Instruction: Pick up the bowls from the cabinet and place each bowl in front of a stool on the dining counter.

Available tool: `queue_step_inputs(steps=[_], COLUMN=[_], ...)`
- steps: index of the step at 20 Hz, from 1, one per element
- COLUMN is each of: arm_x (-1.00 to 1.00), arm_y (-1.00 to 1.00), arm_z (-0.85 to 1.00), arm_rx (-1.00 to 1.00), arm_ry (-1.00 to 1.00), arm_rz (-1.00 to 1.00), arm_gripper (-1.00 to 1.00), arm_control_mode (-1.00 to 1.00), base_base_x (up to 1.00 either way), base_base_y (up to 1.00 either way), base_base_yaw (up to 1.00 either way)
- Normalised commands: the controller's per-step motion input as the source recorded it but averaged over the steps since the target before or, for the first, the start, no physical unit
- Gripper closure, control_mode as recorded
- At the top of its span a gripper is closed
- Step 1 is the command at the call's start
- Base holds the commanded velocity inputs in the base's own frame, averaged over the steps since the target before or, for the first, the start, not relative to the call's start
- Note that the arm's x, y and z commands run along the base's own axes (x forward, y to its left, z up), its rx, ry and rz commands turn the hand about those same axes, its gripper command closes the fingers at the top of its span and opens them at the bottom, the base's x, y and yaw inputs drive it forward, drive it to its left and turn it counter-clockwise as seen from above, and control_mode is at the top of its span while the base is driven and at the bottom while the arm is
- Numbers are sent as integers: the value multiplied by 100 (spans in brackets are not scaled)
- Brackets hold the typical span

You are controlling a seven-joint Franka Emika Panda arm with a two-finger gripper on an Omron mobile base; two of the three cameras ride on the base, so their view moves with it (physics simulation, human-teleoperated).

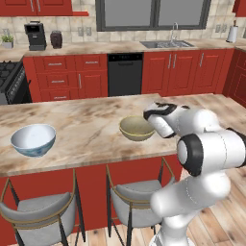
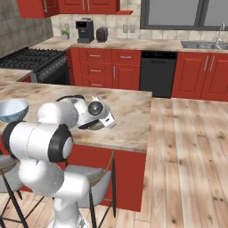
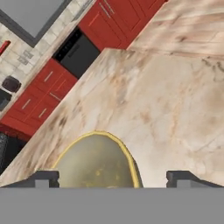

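The olive-tan bowl (image 1: pixel 137 128) with a yellowish rim stands upright on the dining counter (image 1: pixel 86 120), above the right stool (image 1: pixel 134 202). My gripper (image 1: pixel 153 116) hovers just right of and above it, and the hand partly hides the bowl (image 2: pixel 91 125) in the right base view. In the hand view the fingertips (image 3: pixel 43 177) stand wide apart, open, with the bowl (image 3: pixel 98 159) below them and touching neither. The white bowl with blue patterning (image 1: pixel 33 139) rests on the counter's left part, above the left stool (image 1: pixel 43 211). The red wall cabinet (image 1: pixel 33 6) is cut off at the far top left.
Beyond the island runs a back counter with a sink (image 1: pixel 166 44), a black dishwasher (image 1: pixel 125 74), a coffee machine (image 1: pixel 35 36) and a stove (image 1: pixel 9 79) at the left. Wooden floor opens to the right of the island (image 2: pixel 187 147).
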Motion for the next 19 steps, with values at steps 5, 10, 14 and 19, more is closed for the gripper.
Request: queue_step_inputs(steps=[5, 10, 14, 19], arm_x=[-96, -99, -78, -53], arm_y=[-23, -25, -29, -37], arm_z=[100, 100, 100, 100], arm_rx=[0, 0, 0, 0], arm_ry=[-18, -22, -4, 6], arm_rz=[5, 8, 7, 4], arm_gripper=[-100, -100, -100, -100], arm_control_mode=[-100, -100, -100, -100], base_base_x=[0, 0, 0, 0], base_base_y=[0, 0, 0, 0], base_base_yaw=[0, 0, 0, 0])
